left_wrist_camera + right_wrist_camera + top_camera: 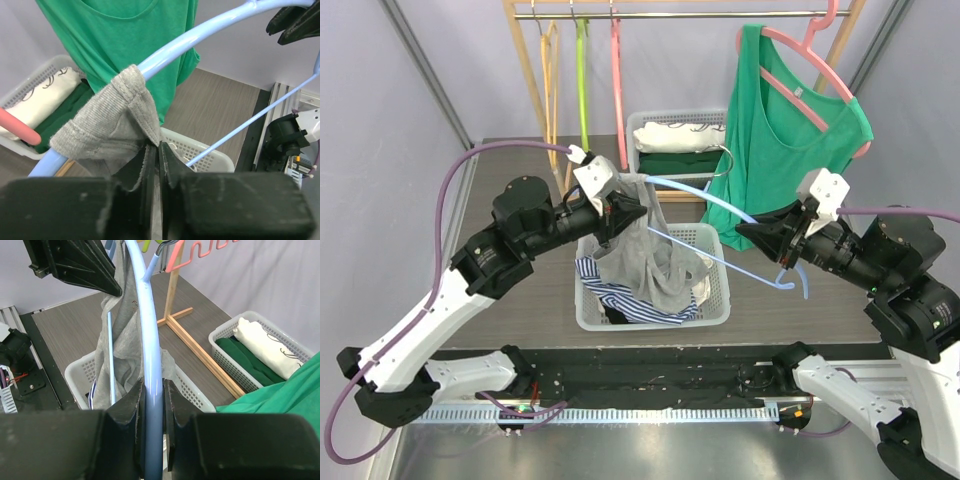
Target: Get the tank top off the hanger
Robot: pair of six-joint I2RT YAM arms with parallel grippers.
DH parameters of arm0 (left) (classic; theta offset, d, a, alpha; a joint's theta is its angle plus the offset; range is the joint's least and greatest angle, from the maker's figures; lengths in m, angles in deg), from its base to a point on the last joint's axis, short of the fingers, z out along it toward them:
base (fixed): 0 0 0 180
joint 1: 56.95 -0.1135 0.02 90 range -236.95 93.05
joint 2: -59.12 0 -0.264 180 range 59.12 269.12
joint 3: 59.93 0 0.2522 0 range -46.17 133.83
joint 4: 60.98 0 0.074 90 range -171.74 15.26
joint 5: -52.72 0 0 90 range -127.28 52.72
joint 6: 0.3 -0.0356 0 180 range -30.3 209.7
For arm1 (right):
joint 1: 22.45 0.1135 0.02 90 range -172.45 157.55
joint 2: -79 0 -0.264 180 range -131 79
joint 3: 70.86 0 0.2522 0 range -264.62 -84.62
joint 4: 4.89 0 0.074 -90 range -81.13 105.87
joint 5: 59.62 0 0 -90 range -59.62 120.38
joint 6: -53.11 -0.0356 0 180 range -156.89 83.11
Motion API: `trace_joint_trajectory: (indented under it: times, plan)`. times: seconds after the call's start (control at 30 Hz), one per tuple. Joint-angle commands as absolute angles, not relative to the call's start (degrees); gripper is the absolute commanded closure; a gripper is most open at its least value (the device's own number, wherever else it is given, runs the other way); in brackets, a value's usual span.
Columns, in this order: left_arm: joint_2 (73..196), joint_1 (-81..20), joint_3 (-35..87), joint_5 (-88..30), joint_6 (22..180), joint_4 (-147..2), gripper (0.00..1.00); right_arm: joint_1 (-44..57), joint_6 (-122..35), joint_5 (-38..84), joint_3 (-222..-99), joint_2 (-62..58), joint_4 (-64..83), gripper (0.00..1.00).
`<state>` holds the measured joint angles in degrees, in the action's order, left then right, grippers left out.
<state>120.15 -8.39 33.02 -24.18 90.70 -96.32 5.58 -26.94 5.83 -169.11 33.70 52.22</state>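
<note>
Left gripper [159, 150] pinched on grey tank top [107, 125], right gripper [152, 390] clamped around blue hanger [149, 330], both pointing inward

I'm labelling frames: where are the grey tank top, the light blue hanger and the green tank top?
grey tank top [107, 120], left wrist view, on its looped strap.
light blue hanger [149, 330], right wrist view, on its curved arm.
green tank top [775, 140], top external view, on its front.

Over the near basket [720, 295] the blue hanger [695, 191] crosses, and the grey tank top [645, 255] hangs from it into the basket, barring a straight way down. Left of the basket is open table [545, 310]; behind it stand a second basket [636, 140], the wooden rack [205, 360] and a hanging green top [770, 140].
</note>
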Motion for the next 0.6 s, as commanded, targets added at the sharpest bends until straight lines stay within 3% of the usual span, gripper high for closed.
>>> trace_joint_trajectory:
  times: [0.0,0.03,0.57]
  plan:
    - [121.1,-7.4,32.8,-25.1,88.4,-91.5,0.94,5.7,-29.1,4.0,-168.7,35.4,44.4,0.99]
    - [121.2,-7.4,33.0,-25.4,88.4,-91.3,1.00,5.7,-28.9,4.5,-168.7,35.5,44.7,0.99]
    - [118.3,-12.2,46.3,-31.9,80.3,-91.9,1.00,5.7,-28.4,10.7,-166.7,41.9,53.5,0.99]
